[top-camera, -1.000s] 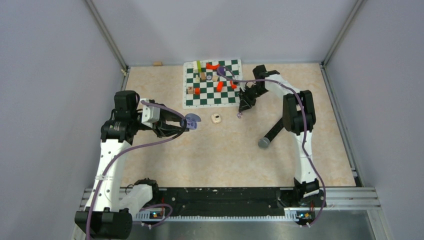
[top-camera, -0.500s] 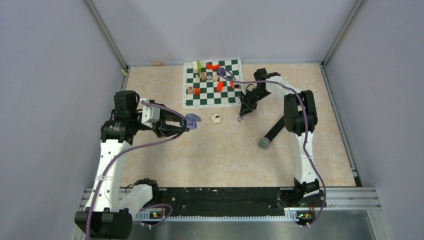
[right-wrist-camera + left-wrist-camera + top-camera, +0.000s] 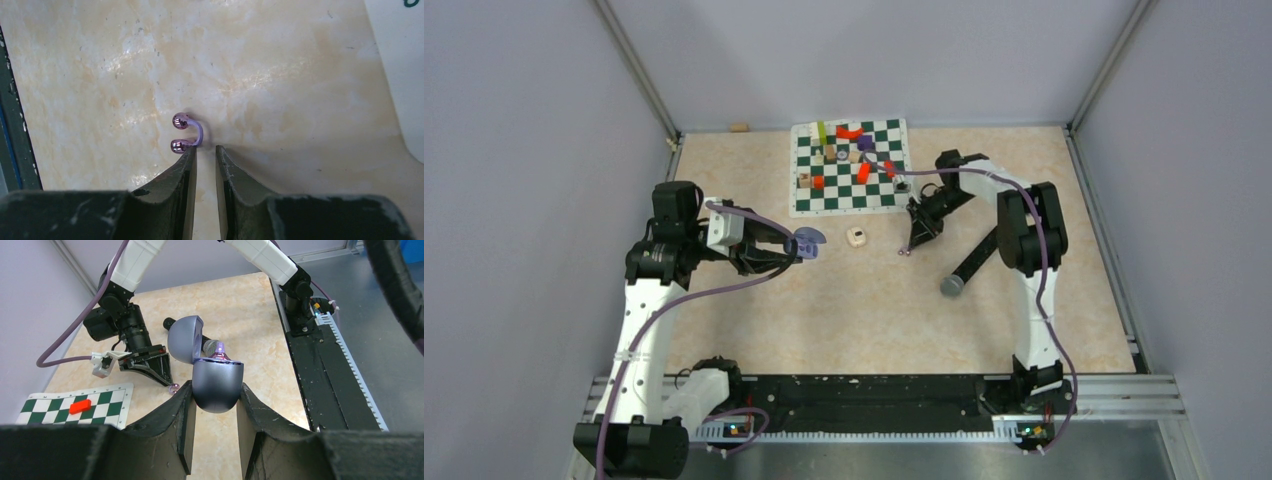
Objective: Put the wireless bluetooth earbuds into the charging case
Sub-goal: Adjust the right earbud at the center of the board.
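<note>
On my right gripper the jaws stand only a narrow slit apart, with nothing between them. The tips are down at the table, and the left finger sits against the lower ball of the loose earbud, or just beside it; I can't tell which.

That earbud lies flat on the table, a small purple hook with a shiny ball at each end. In the right wrist view its open side faces left, its curved back faces the slit, and its long axis runs roughly in line with the fingers.

My left gripper is clamped on the charging case, held above the table, mouth up, lid hinged back. A small purple piece stands out of the mouth; I can't tell what it is.

From above, bare tabletop surrounds the earbud. The chessboard mat has its near corner just behind the right gripper, the microphone lies near on the right, and a small cream block sits on the left, between the two grippers
</note>
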### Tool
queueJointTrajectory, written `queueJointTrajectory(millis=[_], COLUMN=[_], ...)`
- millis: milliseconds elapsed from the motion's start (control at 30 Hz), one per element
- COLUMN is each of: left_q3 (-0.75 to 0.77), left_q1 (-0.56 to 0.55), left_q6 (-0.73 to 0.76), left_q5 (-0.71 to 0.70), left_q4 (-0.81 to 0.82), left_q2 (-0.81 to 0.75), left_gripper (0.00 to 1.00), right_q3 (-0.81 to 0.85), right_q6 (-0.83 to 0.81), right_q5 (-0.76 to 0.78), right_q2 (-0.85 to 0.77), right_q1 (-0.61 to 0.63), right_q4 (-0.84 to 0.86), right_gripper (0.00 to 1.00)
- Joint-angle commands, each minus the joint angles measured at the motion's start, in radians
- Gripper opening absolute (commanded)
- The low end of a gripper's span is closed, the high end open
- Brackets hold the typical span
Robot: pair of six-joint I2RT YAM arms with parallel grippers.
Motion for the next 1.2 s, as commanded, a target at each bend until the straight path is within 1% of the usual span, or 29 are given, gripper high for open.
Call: queueJointTrajectory(millis=[0,133,300,500,733,1167], left_q3=[0.004,0.006,0.005,0.005,0.004,0.006], left_q1=[0.001,0.002,0.002,0.002,0.002,0.003], left_q6=[0.007,0.004,0.004,0.007,0.007,0.006], left_q5=[0.137,0.138,0.137,0.137,0.139,0.137], left_q4=[0.002,0.002,0.001,0.002,0.002,0.002], left_q2=[-0.016,-0.018,-0.02,-0.02,-0.024,-0.03], left_gripper=[0.0,0.0,0.0,0.0,0.0,0.0], right_q3=[-0.01,0.048,0.1,0.071,0.019,-0.024], right_q6=[-0.005,0.061,0.092,0.031,0.002,-0.029], right_q5=[-0.009,-0.011,-0.013,-0.015,-0.015,-0.017], right_q2=[-0.044,-0.01,0.034,0.038,0.029,0.014], right_q1=[-0.009,-0.009,-0.01,-0.011,-0.009,-0.003], right_q4=[-0.002,0.036,0.035,-0.005,-0.01,-0.027], right_gripper=[0.2,0.21,0.22,0.26,0.26,0.26])
